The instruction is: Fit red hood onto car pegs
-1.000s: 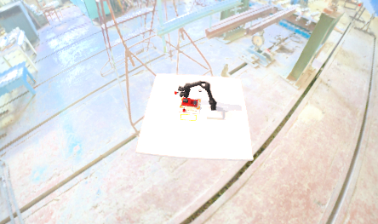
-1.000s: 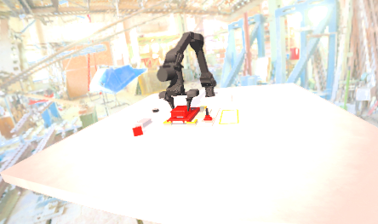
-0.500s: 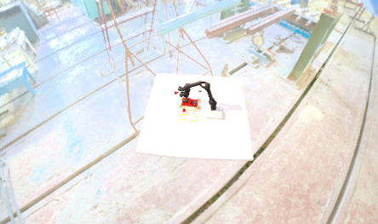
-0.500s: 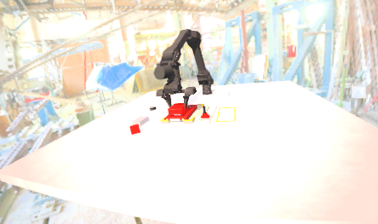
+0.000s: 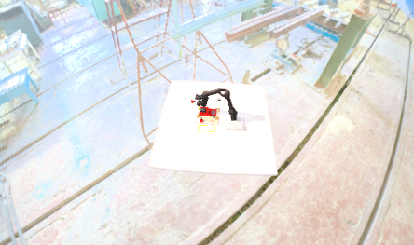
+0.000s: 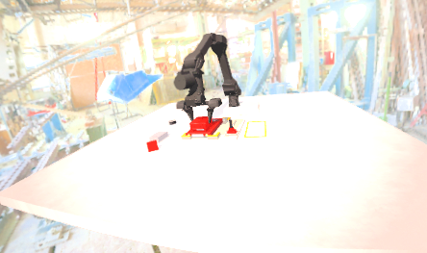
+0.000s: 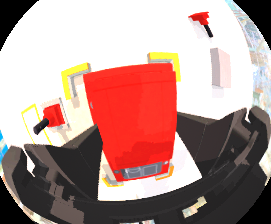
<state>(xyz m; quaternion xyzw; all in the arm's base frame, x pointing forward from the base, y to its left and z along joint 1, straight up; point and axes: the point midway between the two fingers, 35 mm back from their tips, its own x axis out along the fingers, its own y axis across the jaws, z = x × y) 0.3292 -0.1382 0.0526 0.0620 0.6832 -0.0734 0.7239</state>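
Observation:
The red hood [image 6: 199, 124] [image 7: 135, 110] is between my fingers, over the car chassis in the jig. In the wrist view its broad red top fills the middle, with a grey grille at the near end. My gripper [image 6: 201, 120] [image 7: 140, 134] is shut on the hood, one finger at each side. The red chassis [image 6: 216, 124] shows beside and below the hood in the exterior view. The jig's yellow corner brackets [image 6: 213, 136] [image 7: 163, 56] stand around the car. The pegs, corner holes and engine block are hidden, so I cannot tell whether the hood sits flat.
A small red piece with a black handle [image 6: 231, 130] [image 7: 53, 115] stands beside the jig, near a yellow outline [image 6: 256, 137]. On the other side are a pale block [image 6: 159, 137] [image 7: 219, 67] and another red piece [image 6: 152, 145] [image 7: 200, 18]. A small black object [image 6: 172, 122] lies farther back.

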